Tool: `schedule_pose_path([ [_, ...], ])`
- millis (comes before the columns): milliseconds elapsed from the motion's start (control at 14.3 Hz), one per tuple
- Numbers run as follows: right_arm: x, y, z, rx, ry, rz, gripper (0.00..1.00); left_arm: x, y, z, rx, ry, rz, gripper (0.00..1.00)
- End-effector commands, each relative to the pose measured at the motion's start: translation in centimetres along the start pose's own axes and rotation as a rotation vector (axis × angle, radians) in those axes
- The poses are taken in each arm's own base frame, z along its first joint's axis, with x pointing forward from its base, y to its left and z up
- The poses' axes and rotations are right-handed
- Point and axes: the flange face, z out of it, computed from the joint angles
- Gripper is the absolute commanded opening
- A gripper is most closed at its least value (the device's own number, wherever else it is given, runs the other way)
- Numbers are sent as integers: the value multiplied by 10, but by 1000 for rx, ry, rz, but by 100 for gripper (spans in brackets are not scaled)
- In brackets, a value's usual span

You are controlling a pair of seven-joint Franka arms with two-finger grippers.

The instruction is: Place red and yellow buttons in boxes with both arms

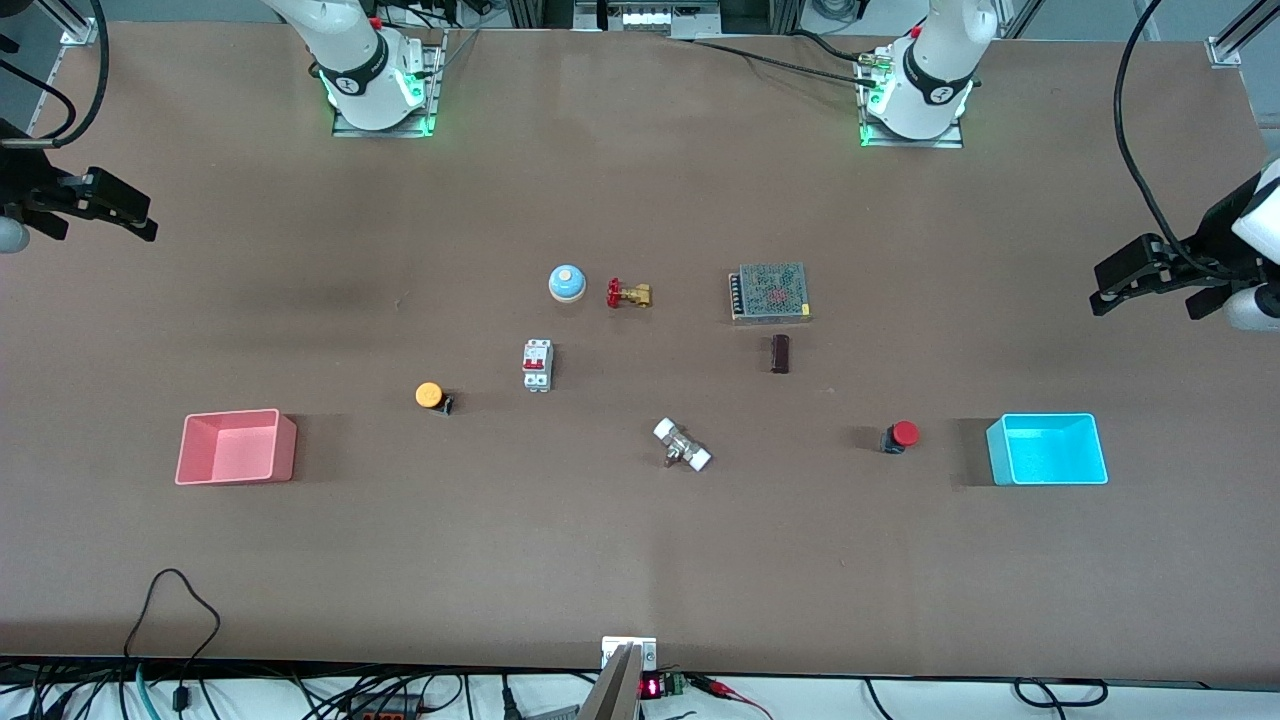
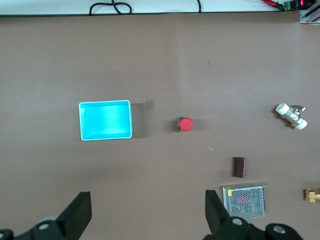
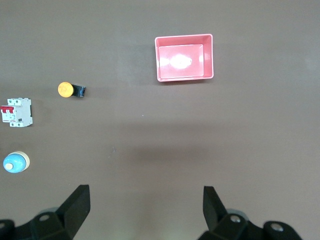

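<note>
The red-capped push button with a black body is standing upright on the brown table, just beside the open cyan plastic box, toward the left arm's end. In the left wrist view the same red button and the cyan box are being seen apart, not touching. The yellow-orange capped push button is also standing upright, near the open pink plastic box toward the right arm's end; both are being shown in the right wrist view as well, the button and the box. Both boxes are holding nothing.

The left gripper is being held in the air over the table edge at its own end, with the jaws spread wide and released. The right gripper is being held over the table edge at its end, its jaws also released. Both arms are waiting.

In the middle of the table a blue-domed bell, a brass valve with a red handle and a white circuit breaker are standing.
</note>
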Motion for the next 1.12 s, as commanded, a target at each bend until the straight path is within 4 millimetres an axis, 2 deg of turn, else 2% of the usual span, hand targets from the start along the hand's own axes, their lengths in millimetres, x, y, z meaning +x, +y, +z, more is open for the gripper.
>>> schedule_pose_path([
  [0, -11, -2, -4, 15, -3, -3, 100, 1, 0, -6, -10, 1, 8, 100],
  [280, -7, -4, -5, 13, 14, -10, 100, 1, 0, -6, -10, 1, 8, 100],
  [631, 8, 2, 4, 14, 43, 16, 100, 1, 0, -6, -10, 1, 8, 100],
  [1051, 30, -4, 42, 5, -27, 3, 100, 4, 2, 3, -13, -13, 9, 100],
])
